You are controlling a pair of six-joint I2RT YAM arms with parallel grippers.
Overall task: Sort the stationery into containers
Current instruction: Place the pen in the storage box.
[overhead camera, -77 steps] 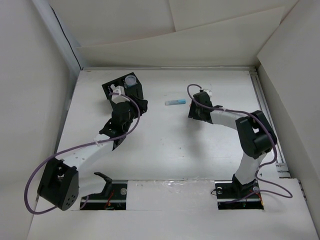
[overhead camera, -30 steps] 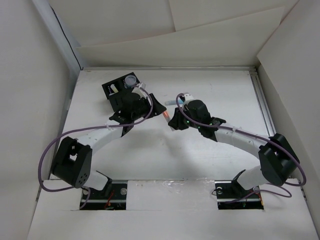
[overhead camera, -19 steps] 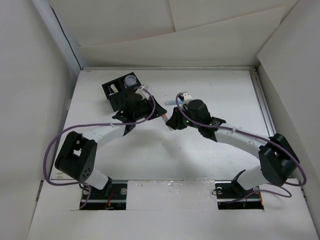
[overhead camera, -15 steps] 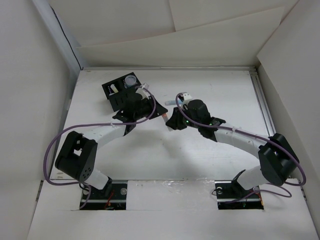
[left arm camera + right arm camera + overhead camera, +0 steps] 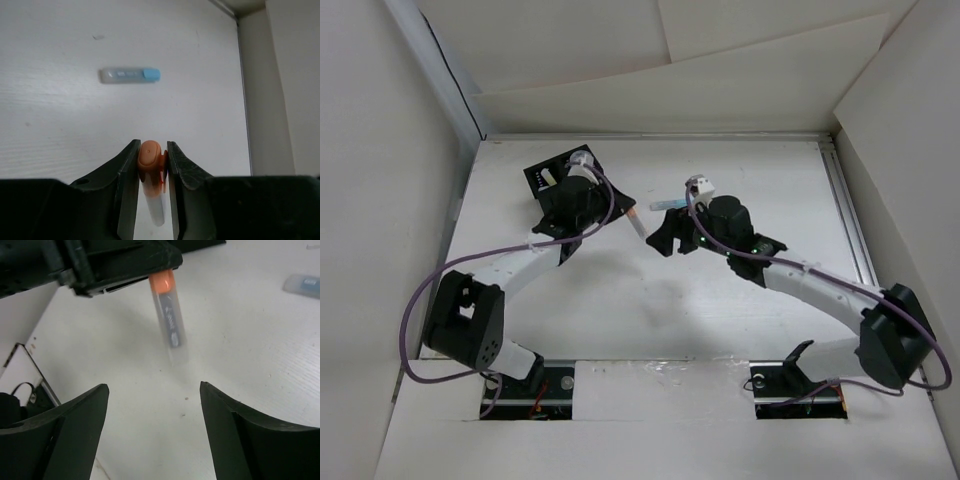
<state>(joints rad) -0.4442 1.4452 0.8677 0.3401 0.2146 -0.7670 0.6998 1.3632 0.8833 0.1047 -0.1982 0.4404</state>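
The left hand (image 5: 152,147) pinches an orange-capped marker (image 5: 152,182) by its cap end, holding it tilted above the table (image 5: 650,320), just right of the black organizer (image 5: 542,180) near the far-left corner. The right hand (image 5: 152,387) hovers beside it, fingers spread and empty. A blue-capped marker (image 5: 130,75) lies toward the far edge.

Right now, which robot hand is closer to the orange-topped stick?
Left. The left gripper is clamped on the orange-topped stick and holds it above the table. The right gripper is open and apart from the stick, which hangs just ahead of its fingers.
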